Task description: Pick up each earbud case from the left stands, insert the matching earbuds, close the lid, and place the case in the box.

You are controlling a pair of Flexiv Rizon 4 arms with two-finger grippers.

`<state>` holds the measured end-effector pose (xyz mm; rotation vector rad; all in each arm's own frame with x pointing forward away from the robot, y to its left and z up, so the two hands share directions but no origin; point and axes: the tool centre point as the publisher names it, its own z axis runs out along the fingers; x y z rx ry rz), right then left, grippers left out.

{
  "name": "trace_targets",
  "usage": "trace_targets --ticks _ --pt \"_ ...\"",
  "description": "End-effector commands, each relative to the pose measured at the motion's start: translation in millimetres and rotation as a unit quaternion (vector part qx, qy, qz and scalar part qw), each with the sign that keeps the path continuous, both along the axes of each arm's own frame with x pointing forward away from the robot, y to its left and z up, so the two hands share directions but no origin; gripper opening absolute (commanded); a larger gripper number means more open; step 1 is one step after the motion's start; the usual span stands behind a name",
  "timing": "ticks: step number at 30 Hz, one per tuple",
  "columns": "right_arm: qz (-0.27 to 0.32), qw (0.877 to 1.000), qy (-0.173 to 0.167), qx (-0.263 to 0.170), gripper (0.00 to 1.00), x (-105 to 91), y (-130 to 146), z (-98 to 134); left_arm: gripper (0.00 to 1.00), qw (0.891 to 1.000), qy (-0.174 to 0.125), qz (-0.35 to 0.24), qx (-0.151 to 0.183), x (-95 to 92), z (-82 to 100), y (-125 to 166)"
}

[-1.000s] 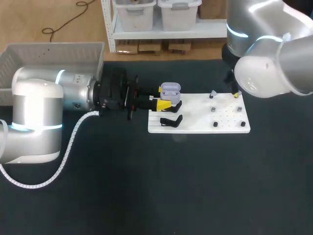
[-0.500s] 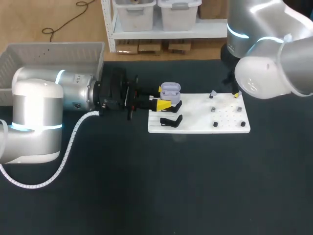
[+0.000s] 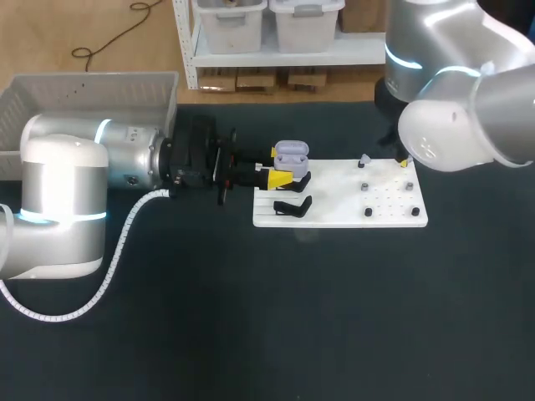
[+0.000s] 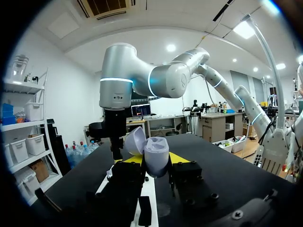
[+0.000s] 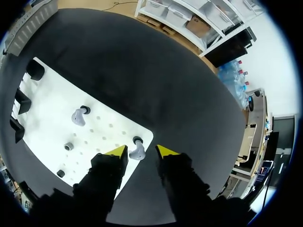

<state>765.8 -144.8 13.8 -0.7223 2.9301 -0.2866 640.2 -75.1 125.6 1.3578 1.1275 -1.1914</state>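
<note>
Lavender case (image 3: 291, 153), lid up, is clamped in left gripper (image 4: 156, 158); right gripper (image 5: 142, 151) is down closing around an earbud (image 5: 138, 149) on the white board (image 3: 389, 210), so next move looks like pinch and lift.

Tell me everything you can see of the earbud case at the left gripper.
The case is pale lilac, rounded and smooth, like glossy plastic. Its lid is swung open and tilted back from the base, which stands upright. The case is held in the air over the left end of the white board. The left gripper is level with the base and around it; it grips the case.
</note>
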Motion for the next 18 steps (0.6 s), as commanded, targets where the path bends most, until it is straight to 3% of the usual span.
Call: trace_targets --ticks 1,11,13,15,18 --pt "0.000 1.000 0.001 0.000 0.34 -0.2 -0.5 -0.9 0.00 1.000 -0.001 0.003 0.000 -1.5 -0.2 -0.2" --pt "-0.001 1.000 0.004 0.002 0.22 -1.5 -0.5 -2.8 0.00 1.000 -0.001 0.003 0.000 -1.5 -0.2 -0.2" --pt "-0.002 1.000 0.003 0.001 0.15 -1.4 -0.5 -2.9 0.00 1.000 -0.001 0.003 0.000 -1.5 -0.2 -0.2" --pt "-0.002 1.000 0.004 0.001 0.00 -1.3 -0.6 -2.8 0.00 1.000 -0.001 0.003 0.000 -1.5 -0.2 -0.2" --pt "-0.003 1.000 0.004 0.001 0.00 -1.4 -0.4 -2.1 0.00 1.000 -0.001 0.003 0.000 -1.5 -0.2 -0.2"
